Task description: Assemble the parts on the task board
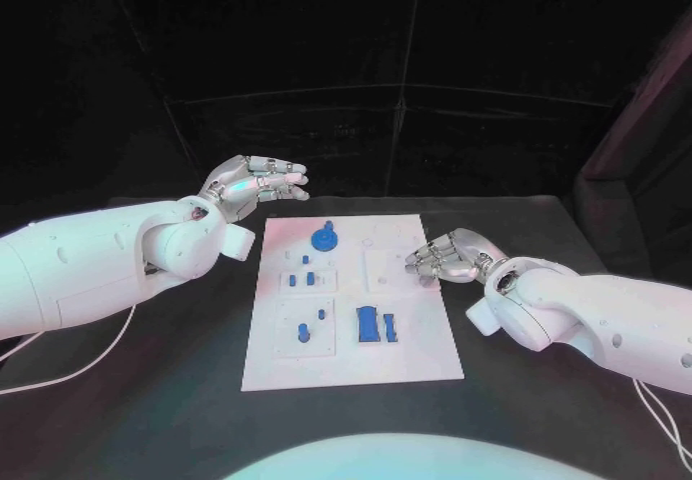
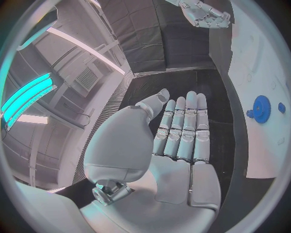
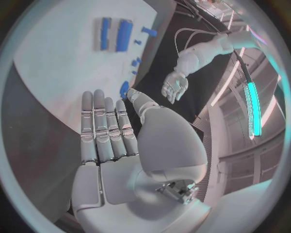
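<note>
The white task board (image 1: 418, 350) lies in the middle of the black table. On it a blue gear (image 1: 327, 239) sits near the far edge, small blue pieces (image 1: 303, 278) lie in the middle left, and two long blue blocks (image 1: 378, 325) lie nearer me. My left hand (image 1: 257, 182) is raised off the board's far left corner, fingers extended, holding nothing. My right hand (image 1: 450, 256) hovers at the board's right edge, empty. The left wrist view shows flat fingers (image 2: 182, 131), the gear (image 2: 261, 105) and the right hand (image 2: 206, 12). The right wrist view shows straight fingers (image 3: 106, 128), the blocks (image 3: 123, 35) and the left hand (image 3: 174, 87).
Black table (image 1: 159, 400) surrounds the board, with dark curtains behind. A white cable (image 1: 58, 365) trails off the left arm and another (image 1: 666, 420) off the right arm.
</note>
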Robot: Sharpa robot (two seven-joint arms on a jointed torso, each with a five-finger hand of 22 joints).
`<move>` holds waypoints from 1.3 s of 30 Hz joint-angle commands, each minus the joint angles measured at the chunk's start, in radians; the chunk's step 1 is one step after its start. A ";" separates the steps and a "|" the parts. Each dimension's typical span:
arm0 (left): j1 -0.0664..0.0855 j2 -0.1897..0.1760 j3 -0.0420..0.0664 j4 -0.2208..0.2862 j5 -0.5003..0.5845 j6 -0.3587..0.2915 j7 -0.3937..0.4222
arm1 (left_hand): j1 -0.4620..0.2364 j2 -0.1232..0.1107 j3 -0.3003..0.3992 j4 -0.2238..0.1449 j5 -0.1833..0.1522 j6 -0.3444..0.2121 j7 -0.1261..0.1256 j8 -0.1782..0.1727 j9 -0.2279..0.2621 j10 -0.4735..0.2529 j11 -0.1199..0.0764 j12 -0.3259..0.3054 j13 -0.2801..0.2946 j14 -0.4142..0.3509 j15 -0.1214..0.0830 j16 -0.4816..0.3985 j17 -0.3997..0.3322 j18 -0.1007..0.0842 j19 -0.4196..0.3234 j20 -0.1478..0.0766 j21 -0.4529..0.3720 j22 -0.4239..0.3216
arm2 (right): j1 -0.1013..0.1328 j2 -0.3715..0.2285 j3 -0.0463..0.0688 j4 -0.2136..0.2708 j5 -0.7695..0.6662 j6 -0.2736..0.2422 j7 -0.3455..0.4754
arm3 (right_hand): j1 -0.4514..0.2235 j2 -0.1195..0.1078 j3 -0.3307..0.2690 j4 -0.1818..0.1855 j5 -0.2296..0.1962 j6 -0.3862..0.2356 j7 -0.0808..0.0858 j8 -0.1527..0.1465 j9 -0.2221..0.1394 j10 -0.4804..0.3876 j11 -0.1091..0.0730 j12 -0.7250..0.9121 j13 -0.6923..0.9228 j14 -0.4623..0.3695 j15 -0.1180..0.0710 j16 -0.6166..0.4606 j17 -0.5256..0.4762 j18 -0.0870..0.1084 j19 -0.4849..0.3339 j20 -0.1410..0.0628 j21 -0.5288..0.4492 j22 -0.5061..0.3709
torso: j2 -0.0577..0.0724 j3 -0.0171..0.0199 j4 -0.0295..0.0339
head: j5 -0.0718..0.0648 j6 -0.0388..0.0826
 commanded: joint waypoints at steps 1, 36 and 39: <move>-0.009 0.010 0.001 -0.025 0.060 -0.021 0.072 | -0.019 -0.008 0.002 0.007 0.000 -0.003 0.004 -0.015 -0.001 0.008 0.009 -0.041 0.000 -0.019 0.022 -0.099 -0.049 -0.002 -0.039 0.027 -0.070 -0.054 | 0.009 0.026 0.024 -0.074 0.360 0.075 0.300 | 0.021 -0.002 0.021 -0.019 -0.020 0.005 0.000 -0.036 -0.028 0.016 0.031 -0.087 -0.161 -0.045 0.034 -0.182 -0.117 -0.003 -0.015 0.052 -0.179 -0.126 | -0.017 -0.0031 -0.0098 | 0.003 0.042; -0.202 0.078 0.149 0.099 -0.003 -0.478 0.072 | -0.896 0.071 -0.300 0.088 -0.047 -0.691 -0.180 -0.167 -0.066 -0.696 -0.134 -0.258 -0.061 -0.628 -0.099 -0.466 -0.266 -0.099 -0.565 -0.111 -0.344 -0.355 | -0.050 0.087 0.125 -0.072 0.601 -0.252 0.501 | -0.874 0.078 -0.223 -0.004 -0.193 -0.673 -0.167 -0.124 -0.192 -0.641 -0.118 -0.213 -0.535 -0.665 -0.072 -0.483 -0.360 -0.171 -0.488 -0.154 -0.586 -0.466 | -0.067 0.0354 0.0668 | -0.036 0.183; -0.224 0.077 0.176 0.139 -0.019 -0.556 0.070 | -0.941 0.071 -0.312 0.088 -0.047 -0.726 -0.180 -0.167 -0.066 -0.733 -0.134 -0.258 -0.061 -0.662 -0.099 -0.538 -0.266 -0.169 -0.594 -0.120 -0.344 -0.430 | -0.057 0.078 0.129 -0.038 0.625 -0.294 0.516 | -0.920 0.078 -0.223 -0.004 -0.269 -0.708 -0.167 -0.124 -0.192 -0.681 -0.118 -0.213 -0.535 -0.707 -0.072 -0.483 -0.360 -0.101 -0.525 -0.154 -0.596 -0.538 | -0.067 0.0354 0.0668 | -0.036 0.183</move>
